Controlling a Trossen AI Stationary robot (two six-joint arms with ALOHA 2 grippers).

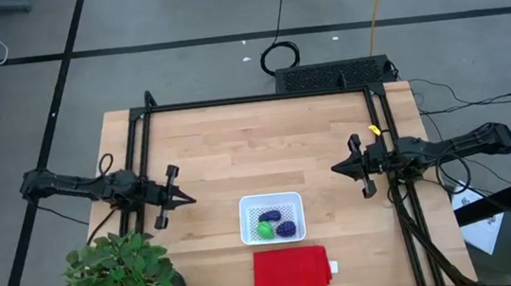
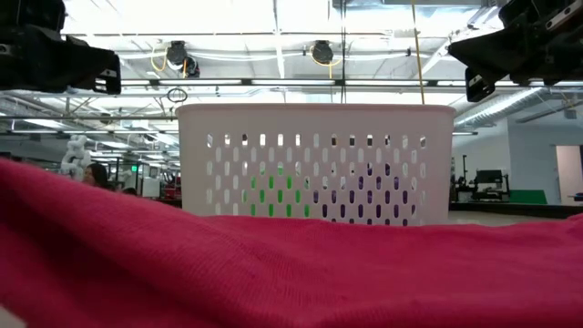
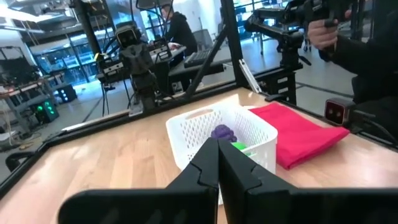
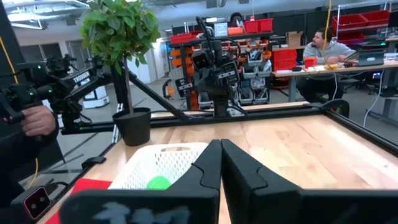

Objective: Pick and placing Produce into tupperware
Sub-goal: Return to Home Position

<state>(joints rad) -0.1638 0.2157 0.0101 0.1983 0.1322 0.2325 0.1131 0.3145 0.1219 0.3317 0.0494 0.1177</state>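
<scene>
1. From where I stand, the small white slotted plastic container (image 1: 248, 222) sits toward 6 o'clock on the pale wooden table (image 1: 236, 135); a folded red cloth (image 1: 292, 272) lies just beside it at its 6 o'clock; a leafy green potted plant (image 1: 117, 276) fills the table's 8 o'clock corner.
2. The produce is inside the container: the bright green roundish toy piece (image 1: 265, 229) lies at 7 o'clock of its middle; a dark purple roundish toy piece (image 1: 286, 227) lies just beside that, at its 3 o'clock; a third dark piece (image 1: 271, 217) seems to lie at 12 o'clock from those two, too small for me to tell its shape; I see no produce loose on the table.
3. The left gripper (image 1: 187, 199) hangs raised at 10 o'clock from the container, well apart from it; its wrist view shows its two fingers pressed together, with nothing between them.
4. The right gripper (image 1: 336, 168) hangs at 2 o'clock from the container, likewise raised and well apart; its fingers meet tip to tip and carry nothing.
5. I judge the placing done; the step in hand is taking both arms to their rest pose.
6. The next move calls for no grasp; each arm need only fold toward its own side, left to 9 o'clock and right to 3 o'clock; the left should keep height to pass clear of the plant at its 7 o'clock.
</scene>
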